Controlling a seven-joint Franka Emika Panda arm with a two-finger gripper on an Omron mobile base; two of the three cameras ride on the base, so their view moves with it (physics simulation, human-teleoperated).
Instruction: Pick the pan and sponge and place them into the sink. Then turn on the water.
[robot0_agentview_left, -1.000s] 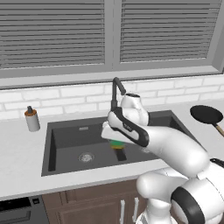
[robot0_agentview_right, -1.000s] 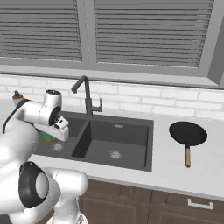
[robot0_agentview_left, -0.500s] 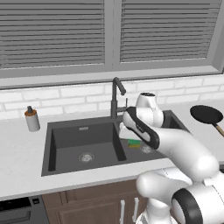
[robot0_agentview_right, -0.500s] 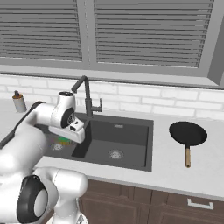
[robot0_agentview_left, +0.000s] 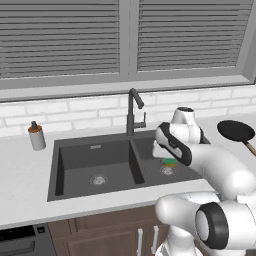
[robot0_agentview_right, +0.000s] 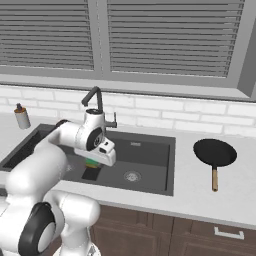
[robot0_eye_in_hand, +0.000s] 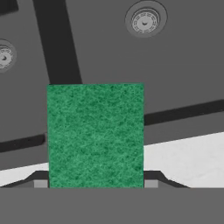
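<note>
Left base view: we see the gripper (robot0_agentview_left: 167, 159) carrying the sponge (robot0_agentview_left: 170, 162) above the right basin of the sink (robot0_agentview_left: 90, 165), near its drain; the pan (robot0_agentview_left: 235, 131) waits on the counter to the right
Right base view: sponge (robot0_agentview_right: 92, 162) hangs under the hand over the sink (robot0_agentview_right: 150, 170); pan (robot0_agentview_right: 215, 152) well apart
Hand view: jaws part-open, clamped on the sponge (robot0_eye_in_hand: 95, 135) at both sides
Handling: we judge the sponge light and soft, gripped across its short sides; the pan stiff and heavier, best taken by its handle
</note>
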